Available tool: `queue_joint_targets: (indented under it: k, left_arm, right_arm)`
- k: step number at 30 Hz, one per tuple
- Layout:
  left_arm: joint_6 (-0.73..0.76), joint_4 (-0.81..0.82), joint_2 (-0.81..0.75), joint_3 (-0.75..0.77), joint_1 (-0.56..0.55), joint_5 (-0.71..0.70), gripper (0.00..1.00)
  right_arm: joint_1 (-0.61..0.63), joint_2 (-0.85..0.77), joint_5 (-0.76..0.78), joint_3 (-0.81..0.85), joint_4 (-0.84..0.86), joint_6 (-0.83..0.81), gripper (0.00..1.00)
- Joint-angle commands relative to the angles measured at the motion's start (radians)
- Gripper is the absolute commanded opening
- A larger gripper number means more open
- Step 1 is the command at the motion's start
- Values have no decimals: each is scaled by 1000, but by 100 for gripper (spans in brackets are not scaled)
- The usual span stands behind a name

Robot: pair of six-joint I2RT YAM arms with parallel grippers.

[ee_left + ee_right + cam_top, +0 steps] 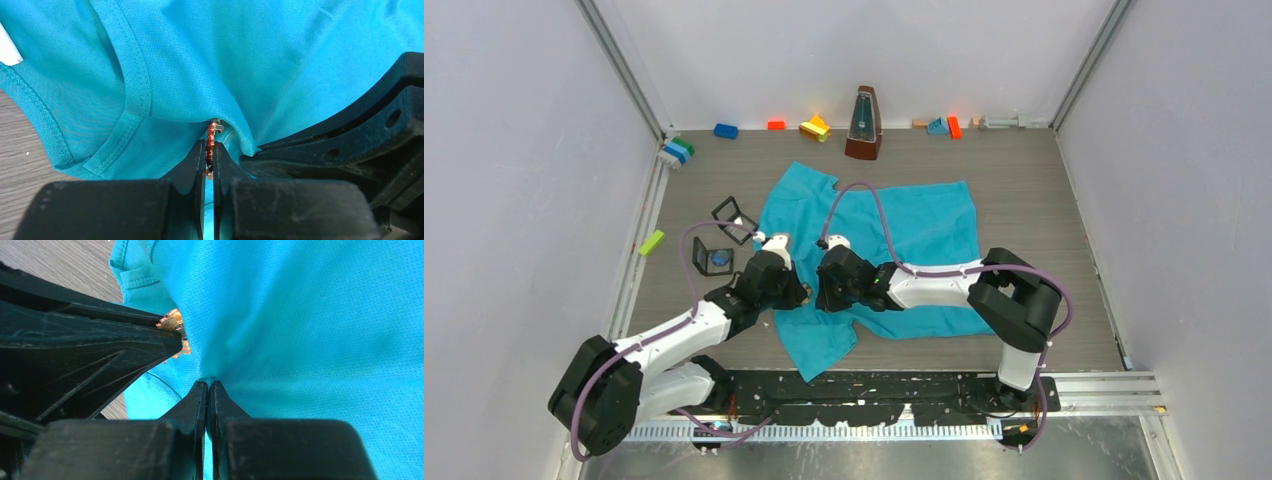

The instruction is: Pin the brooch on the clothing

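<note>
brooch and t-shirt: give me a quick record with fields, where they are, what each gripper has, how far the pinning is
clothing: teal T-shirt, spread on the table, bunched near the arms
brooch: brooch, coppery, edge-on between the fingers of the left gripper, against a raised fold of the shirt
left gripper: shut on the brooch
right gripper: right gripper shut on a pinch of shirt fabric beside the brooch
pinning: cannot tell if the pin is through the fabric
background: metronome at the far wall

Grey wood-grain table (1044, 200), pale lilac walls (514, 150)
</note>
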Motion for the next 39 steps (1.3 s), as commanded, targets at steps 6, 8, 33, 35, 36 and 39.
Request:
queue_joint_targets:
  k: [6,8,33,35,36,39]
  left_arm:
    - [-22,109,11,1,-3,0,0]
    - [-28,123,1,-9,-3,2,0]
    - [-27,268,-35,-81,-3,140,0]
    - [-19,278,-54,-82,-3,153,0]
    - [-13,279,-62,-82,-3,163,0]
    - [5,292,-81,-85,-4,205,0]
  right_arm:
    - [14,17,-59,35,67,-17,1]
    - [14,22,-70,33,72,-15,1]
    - [15,42,-156,40,98,-32,1]
    - [16,53,-167,45,97,-35,1]
    - [15,55,-170,47,97,-36,1]
    - [16,62,-180,48,97,-38,1]
